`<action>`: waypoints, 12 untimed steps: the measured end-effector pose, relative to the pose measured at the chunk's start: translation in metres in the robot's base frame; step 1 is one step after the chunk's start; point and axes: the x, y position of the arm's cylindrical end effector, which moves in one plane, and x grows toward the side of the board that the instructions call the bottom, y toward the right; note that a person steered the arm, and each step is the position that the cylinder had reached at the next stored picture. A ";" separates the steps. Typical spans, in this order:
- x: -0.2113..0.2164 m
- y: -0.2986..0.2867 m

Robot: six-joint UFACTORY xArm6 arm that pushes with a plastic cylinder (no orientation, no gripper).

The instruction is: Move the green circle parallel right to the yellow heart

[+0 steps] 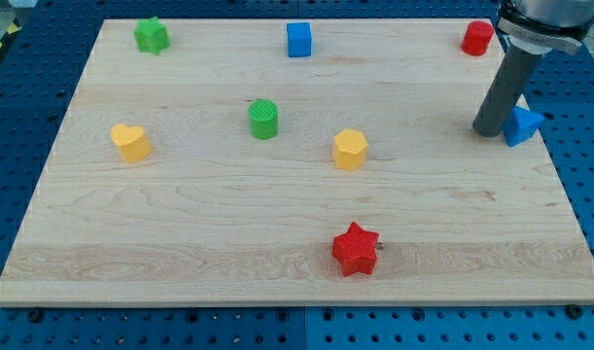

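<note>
One long reach: green circle [263, 119] lies far toward the view's left of my tip [490, 130], a bare tool gripping nothing, beside the blue block [522, 125].

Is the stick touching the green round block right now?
No, my tip is far off at the view's right beside the blue block, while the green circle sits alone mid-board.

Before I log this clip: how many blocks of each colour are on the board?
Green: 2, the green star and green circle
Blue: 2, the blue cube and blue block beside my tip
Red: 2, the red cylinder and red star
Yellow: 2, the yellow heart and yellow hexagon
Total: 8
</note>
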 end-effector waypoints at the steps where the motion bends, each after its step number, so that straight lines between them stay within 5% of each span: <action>1: 0.000 -0.005; 4: -0.041 -0.063; 8: -0.041 -0.085; 12: -0.042 -0.186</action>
